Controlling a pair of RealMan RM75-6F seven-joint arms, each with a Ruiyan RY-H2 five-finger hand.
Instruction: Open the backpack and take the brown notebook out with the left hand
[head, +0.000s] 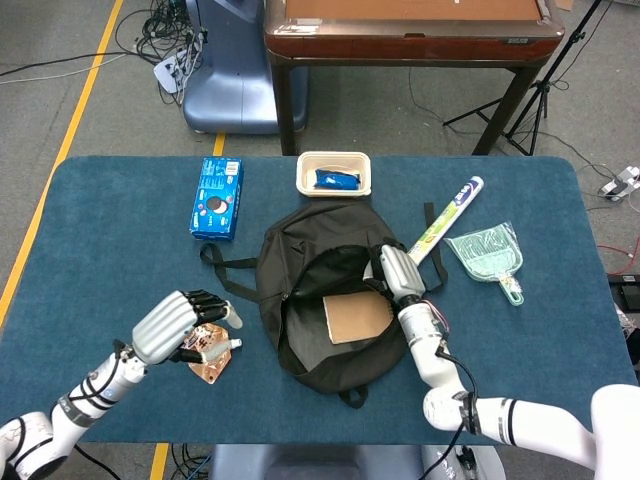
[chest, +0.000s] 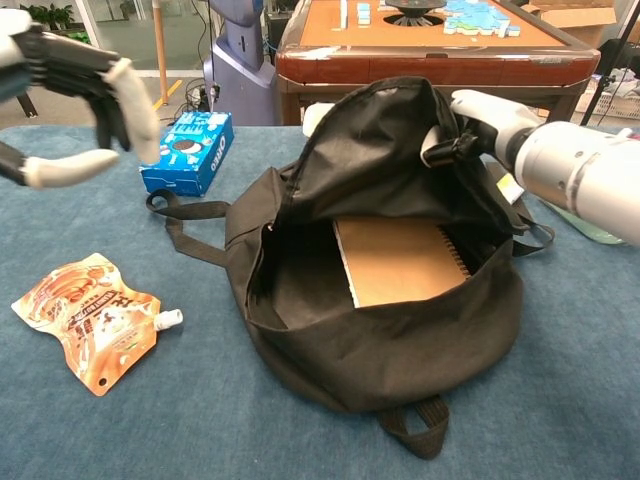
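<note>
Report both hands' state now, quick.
Left hand: open, holding nothing.
Right hand: holding the backpack flap up.

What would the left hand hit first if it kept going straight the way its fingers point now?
Probably the near-left rim of the open backpack. The left hand hangs above the orange pouch, fingers pointing right toward the bag. Its height is hard to judge, so it could brush the pouch first. The brown notebook lies further inside.

A brown wooden table (head: 410, 25) stands on grey floor (head: 90, 110) with yellow line (head: 75, 95)
</note>
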